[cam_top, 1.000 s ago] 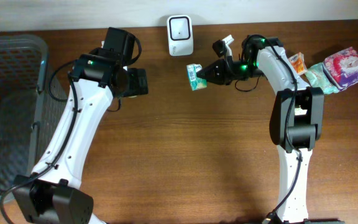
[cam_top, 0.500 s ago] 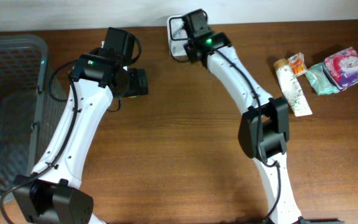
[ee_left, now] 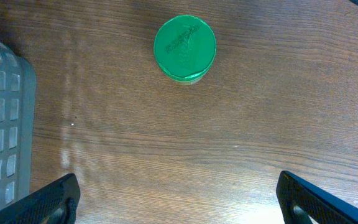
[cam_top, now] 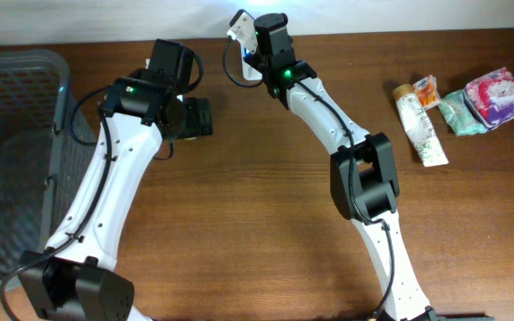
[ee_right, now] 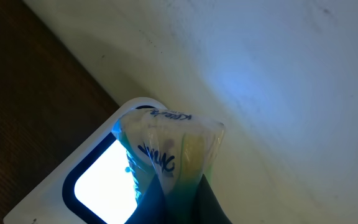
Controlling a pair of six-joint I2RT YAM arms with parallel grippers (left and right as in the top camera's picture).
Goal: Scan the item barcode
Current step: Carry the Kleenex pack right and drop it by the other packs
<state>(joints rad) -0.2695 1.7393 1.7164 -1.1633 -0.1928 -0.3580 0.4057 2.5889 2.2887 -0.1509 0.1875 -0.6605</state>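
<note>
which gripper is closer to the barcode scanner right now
Right. The right gripper, shut on a tissue pack, holds it directly over the lit window of the scanner. The left gripper hangs open, well off to the side, toward the basket.

Found left arm [cam_top: 105,192] rising from lower left of overhead frame, wrist bent at upper left-centre. Noted left gripper [ee_left: 179,202] facing down, jaws spread wide. Found right arm [cam_top: 346,134] stretched from bottom right-centre to top centre. Noted right gripper [ee_right: 174,202] clamped tight on a packet [ee_right: 166,152].
</note>
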